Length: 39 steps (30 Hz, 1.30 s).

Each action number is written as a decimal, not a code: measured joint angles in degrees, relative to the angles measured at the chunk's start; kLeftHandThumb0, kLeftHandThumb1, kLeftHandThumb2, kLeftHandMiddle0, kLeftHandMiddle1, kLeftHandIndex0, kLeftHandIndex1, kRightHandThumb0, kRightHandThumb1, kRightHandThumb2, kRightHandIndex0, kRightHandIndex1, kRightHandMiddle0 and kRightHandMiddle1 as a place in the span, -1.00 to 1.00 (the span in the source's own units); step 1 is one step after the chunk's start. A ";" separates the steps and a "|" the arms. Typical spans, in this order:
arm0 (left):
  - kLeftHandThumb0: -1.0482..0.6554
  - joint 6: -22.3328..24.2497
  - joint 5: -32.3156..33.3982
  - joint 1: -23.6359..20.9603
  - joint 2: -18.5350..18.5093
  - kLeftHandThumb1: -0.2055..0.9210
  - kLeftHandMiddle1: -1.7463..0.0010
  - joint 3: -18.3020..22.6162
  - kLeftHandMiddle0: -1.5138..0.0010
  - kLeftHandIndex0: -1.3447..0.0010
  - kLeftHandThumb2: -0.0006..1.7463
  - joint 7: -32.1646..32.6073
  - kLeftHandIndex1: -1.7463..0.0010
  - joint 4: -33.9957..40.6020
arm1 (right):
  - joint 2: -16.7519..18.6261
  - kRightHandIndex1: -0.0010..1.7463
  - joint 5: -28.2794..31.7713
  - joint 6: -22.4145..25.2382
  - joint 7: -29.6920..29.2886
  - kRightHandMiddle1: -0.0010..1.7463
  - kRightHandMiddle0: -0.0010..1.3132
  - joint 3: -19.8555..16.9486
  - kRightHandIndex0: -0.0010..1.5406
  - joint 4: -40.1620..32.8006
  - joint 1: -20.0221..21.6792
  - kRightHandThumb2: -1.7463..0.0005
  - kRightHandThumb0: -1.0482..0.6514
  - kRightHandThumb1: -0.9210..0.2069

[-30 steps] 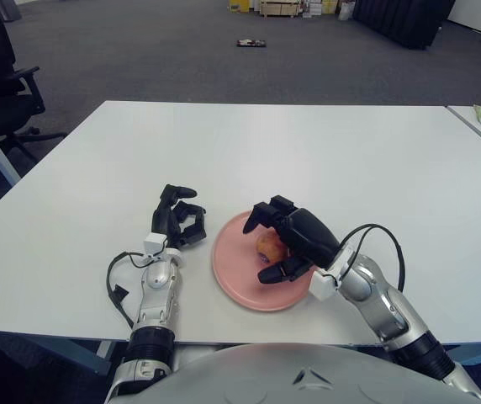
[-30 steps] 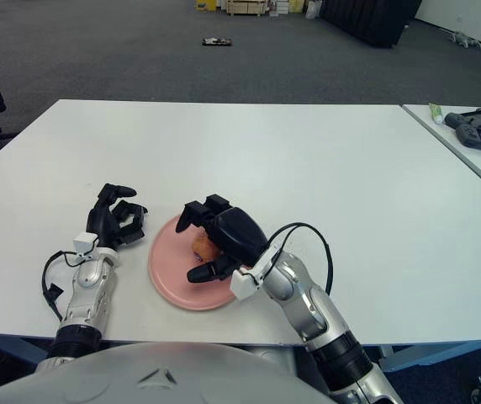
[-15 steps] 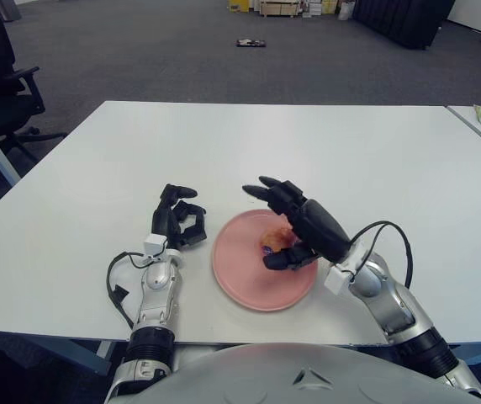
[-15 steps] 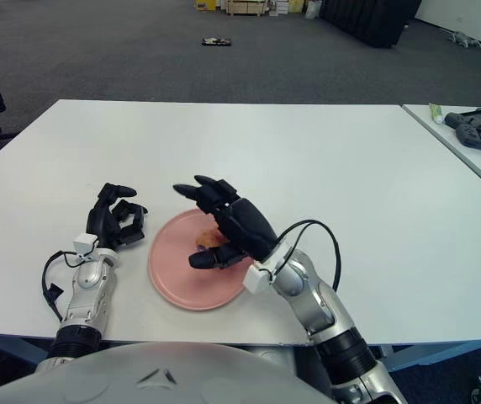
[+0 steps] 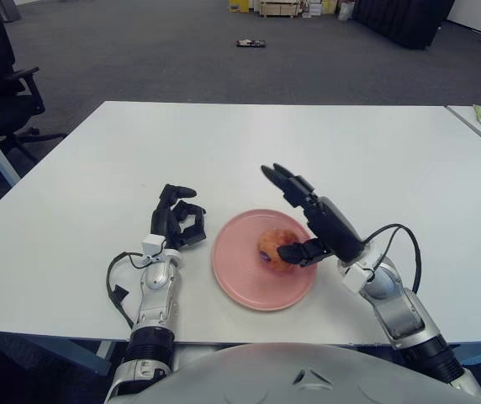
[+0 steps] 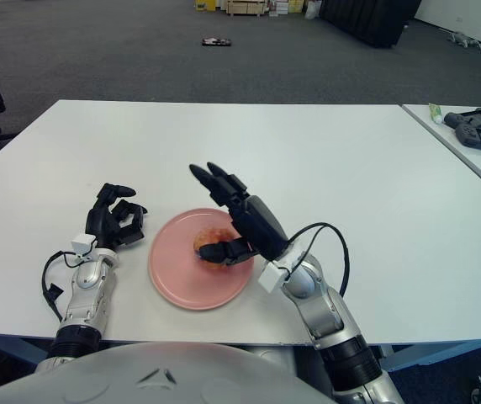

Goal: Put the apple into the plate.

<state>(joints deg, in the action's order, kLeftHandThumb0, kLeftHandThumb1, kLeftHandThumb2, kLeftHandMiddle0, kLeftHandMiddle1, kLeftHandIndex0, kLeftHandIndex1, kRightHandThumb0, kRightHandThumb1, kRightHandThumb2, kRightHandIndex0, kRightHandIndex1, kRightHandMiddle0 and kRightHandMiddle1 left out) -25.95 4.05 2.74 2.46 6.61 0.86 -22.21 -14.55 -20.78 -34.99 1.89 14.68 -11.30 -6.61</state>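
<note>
A reddish-yellow apple [image 5: 272, 247] lies on the pink plate [image 5: 245, 282] near the table's front edge. My right hand [image 5: 308, 215] is at the plate's right side with its fingers spread wide and lifted; only the thumb tip is close to the apple, and nothing is held. My left hand [image 5: 177, 220] shows just left of the plate with its fingers curled and nothing in them.
The white table [image 5: 308, 143] stretches back beyond the plate. A second table's corner at the far right carries a black device [image 6: 480, 130] and a small tube [image 6: 436, 110]. An office chair [image 5: 1, 76] stands at the far left on the floor.
My right hand has let go of the apple: its fingers opened, lifted and drew back to the right, leaving the apple on the plate. The left hand has not moved.
</note>
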 measured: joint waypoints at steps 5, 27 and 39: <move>0.22 -0.09 0.12 -0.13 0.03 -0.03 -0.76 0.06 0.11 0.40 0.41 -0.20 -1.00 -0.25 | 3.53 -1.00 0.72 -1.86 -4.00 -1.00 -1.00 -0.94 -1.00 2.21 -1.97 -0.08 -1.00 -1.00; 0.22 0.87 -0.85 0.05 0.15 -0.20 -0.77 -0.01 0.03 0.30 0.54 0.73 -1.00 0.36 | 17.61 0.03 2.86 -12.53 -23.65 0.54 -0.81 -14.56 -0.60 20.14 0.88 0.01 -0.49 -1.00; 0.22 1.93 -1.17 0.31 0.23 -0.15 -0.73 -0.26 0.04 0.32 0.49 1.09 -1.00 1.34 | 20.71 0.35 -5.76 -9.17 -32.70 0.85 -0.56 -16.53 -0.32 20.50 0.66 -0.11 -0.31 -0.95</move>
<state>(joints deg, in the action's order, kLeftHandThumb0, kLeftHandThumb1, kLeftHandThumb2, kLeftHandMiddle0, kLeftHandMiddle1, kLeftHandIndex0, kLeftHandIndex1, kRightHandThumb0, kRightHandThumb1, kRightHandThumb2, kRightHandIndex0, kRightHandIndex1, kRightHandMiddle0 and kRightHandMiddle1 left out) -24.02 2.87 3.06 2.69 6.35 1.96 -20.87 6.16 -26.54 -44.15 -30.81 -1.85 9.20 -5.94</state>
